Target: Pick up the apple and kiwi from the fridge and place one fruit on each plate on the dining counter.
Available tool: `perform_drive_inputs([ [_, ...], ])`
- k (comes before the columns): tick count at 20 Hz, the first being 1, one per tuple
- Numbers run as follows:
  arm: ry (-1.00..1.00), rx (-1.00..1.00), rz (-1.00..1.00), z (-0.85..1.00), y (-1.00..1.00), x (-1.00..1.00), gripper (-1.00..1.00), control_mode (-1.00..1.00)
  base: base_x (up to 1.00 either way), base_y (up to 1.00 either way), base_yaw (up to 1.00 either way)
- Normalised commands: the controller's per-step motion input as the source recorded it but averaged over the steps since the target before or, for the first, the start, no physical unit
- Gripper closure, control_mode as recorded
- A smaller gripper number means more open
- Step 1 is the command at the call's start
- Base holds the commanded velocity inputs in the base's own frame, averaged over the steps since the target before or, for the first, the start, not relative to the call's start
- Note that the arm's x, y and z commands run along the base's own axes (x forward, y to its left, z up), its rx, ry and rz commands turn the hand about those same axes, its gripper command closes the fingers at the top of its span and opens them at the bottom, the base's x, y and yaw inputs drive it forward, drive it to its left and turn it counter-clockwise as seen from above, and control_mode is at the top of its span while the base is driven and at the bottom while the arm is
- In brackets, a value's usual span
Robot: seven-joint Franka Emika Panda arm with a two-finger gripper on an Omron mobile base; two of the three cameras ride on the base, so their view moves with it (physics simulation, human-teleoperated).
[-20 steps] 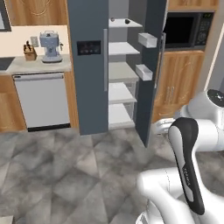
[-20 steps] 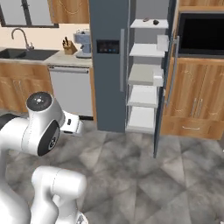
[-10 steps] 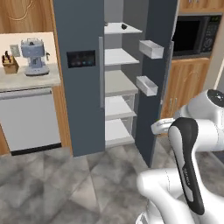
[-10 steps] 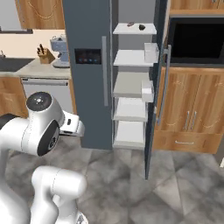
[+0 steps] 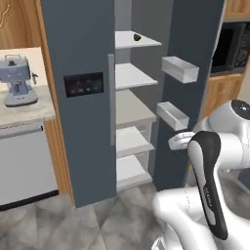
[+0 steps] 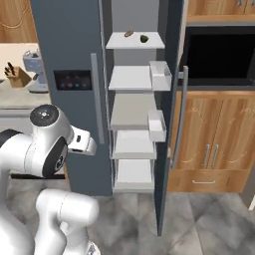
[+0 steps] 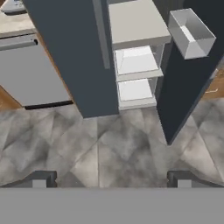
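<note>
- Far left, a pale blue coffee machine [image 5: 18,80] sits on the tabletop [image 5: 27,110] next to the fridge, with a grey dishwasher front [image 5: 24,163] under it. From the right base view there's also a knife block [image 6: 17,77] over there.
- The fridge [image 5: 80,58] has its left door shut (black panel with little blue lights on it) and its right door swung wide open, so the white shelves are all on show.
- Top shelf [image 6: 134,42]: the kiwi [image 6: 144,38], a small dark oval, lies toward the right side. Just left of it there's a brownish stubby thing [image 6: 128,34]; too small to tell what it is. Can't pick out the apple anywhere.
- Two clear door bins [image 5: 179,68] hang on the inside of the open door.
- The arm is folded up tight in front of the fridge, elbow high and forearm angled down, hand tucked low and pointing at the floor.
- In the hand view, the pincer [image 7: 111,179] is spread wide with nothing in it, both tips over the grey tile floor [image 7: 109,148] in front of the fridge's lower shelves.
- Far right, a black microwave [image 6: 219,55] is built in above wooden cabinets [image 6: 214,139].
</note>
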Motion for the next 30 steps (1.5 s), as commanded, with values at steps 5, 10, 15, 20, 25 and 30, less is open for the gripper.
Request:
perform_drive_inputs([
  [5, 0.00, 0.00, 0.00, 0.00, 0.00, 0.00, -1.00, 1.00, 0.89, 0.15, -0.21],
  [10, 0.00, 0.00, 0.00, 0.00, 0.00, 0.00, -1.00, 1.00, 0.80, 0.01, -0.15],
  [15, 0.00, 0.00, 0.00, 0.00, 0.00, 0.00, -1.00, 1.00, 0.81, -0.01, -0.11],
  [20, 0.00, 0.00, 0.00, 0.00, 0.00, 0.00, -1.00, 1.00, 0.78, -0.14, -0.10],
  [25, 0.00, 0.00, 0.00, 0.00, 0.00, 0.00, -1.00, 1.00, 0.67, -0.29, -0.08],
  [30, 0.00, 0.00, 0.00, 0.00, 0.00, 0.00, -1.00, 1.00, 0.63, -0.25, -0.07],
])
